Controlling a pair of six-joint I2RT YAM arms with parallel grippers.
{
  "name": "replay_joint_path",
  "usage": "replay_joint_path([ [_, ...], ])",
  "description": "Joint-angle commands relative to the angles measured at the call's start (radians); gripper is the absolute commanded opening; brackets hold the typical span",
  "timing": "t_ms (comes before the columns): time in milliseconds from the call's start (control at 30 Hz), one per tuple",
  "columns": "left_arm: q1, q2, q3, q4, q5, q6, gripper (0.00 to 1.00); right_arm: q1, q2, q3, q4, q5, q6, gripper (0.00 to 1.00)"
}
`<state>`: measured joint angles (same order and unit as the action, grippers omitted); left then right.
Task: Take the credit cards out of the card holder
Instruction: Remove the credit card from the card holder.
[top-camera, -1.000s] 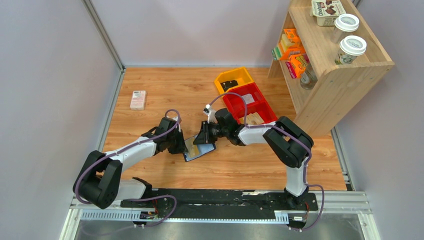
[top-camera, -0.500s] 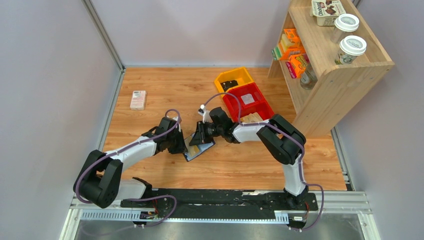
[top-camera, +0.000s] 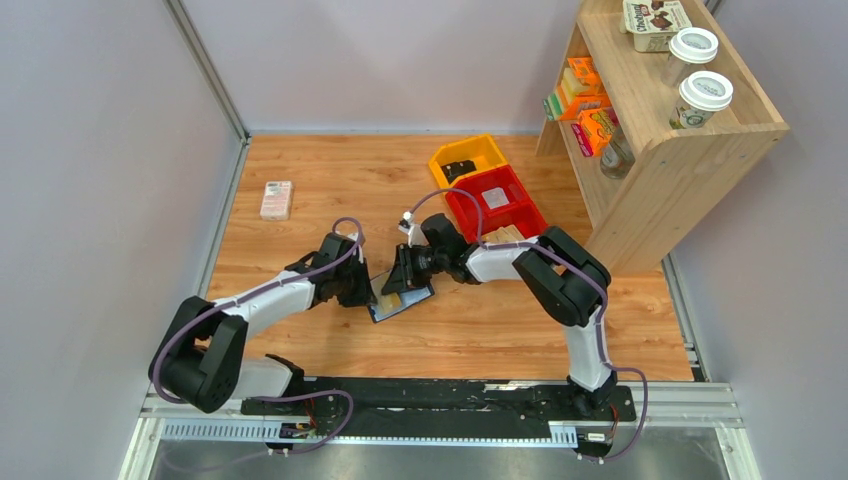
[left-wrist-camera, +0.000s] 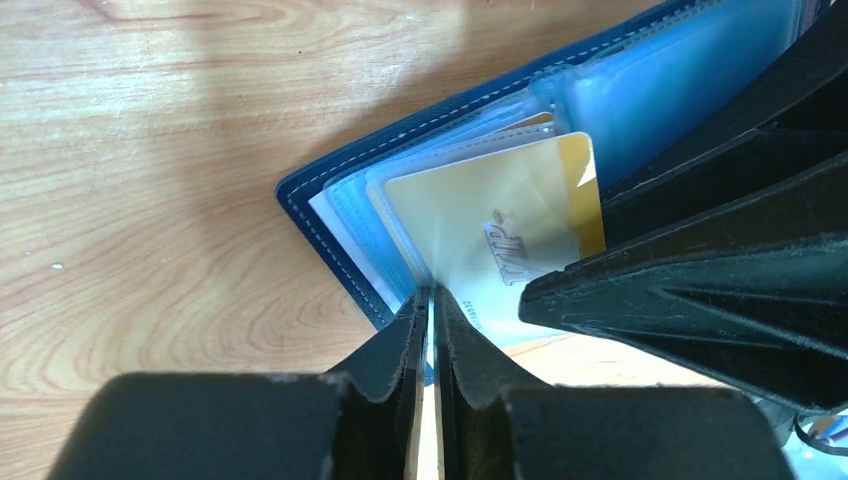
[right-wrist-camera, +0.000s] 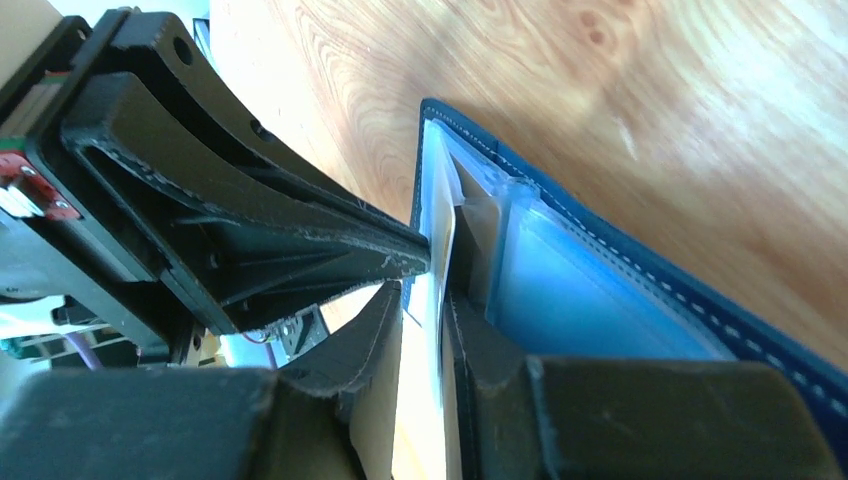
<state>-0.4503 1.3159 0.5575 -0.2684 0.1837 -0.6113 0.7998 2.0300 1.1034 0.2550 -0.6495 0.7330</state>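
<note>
Since a second ago the right arm (top-camera: 560, 275) has swung a little leftward, bringing the right gripper (top-camera: 402, 283) further over the card holder (top-camera: 404, 306), while the left arm (top-camera: 250, 310) has barely shifted. On the wooden table (top-camera: 300, 165) a tall wooden shelf (top-camera: 680, 160) stands at the far right, with a red bin (top-camera: 522, 222) and a yellow bin (top-camera: 441, 156) touching each other beside it, and a pink-white box (top-camera: 276, 199) well apart near the left wall. The card holder lies open on the table between the two grippers, near the middle of the front edge, its navy cover down and pale blue pockets fanned upward. A gold credit card (left-wrist-camera: 480, 215) sticks partway out of one pocket. The left gripper (left-wrist-camera: 431, 296) is pinched nearly together on a thin pale leaf of the card holder's near edge. The right gripper's jaws stand narrowly apart around a thin pale sheet edge; whether they pinch it I cannot tell.
</note>
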Motion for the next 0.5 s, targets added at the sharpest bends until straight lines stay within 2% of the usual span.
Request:
replay_joint_path([
  [0, -0.011, 0.059, -0.041, -0.052, -0.059, 0.036, 0.14, -0.025, -0.068, -0.042, 0.082, -0.099, 0.046, 0.21],
  [467, -0.014, 0.092, -0.038, -0.042, -0.047, 0.038, 0.14, -0.076, -0.114, -0.131, 0.164, -0.136, 0.054, 0.15],
])
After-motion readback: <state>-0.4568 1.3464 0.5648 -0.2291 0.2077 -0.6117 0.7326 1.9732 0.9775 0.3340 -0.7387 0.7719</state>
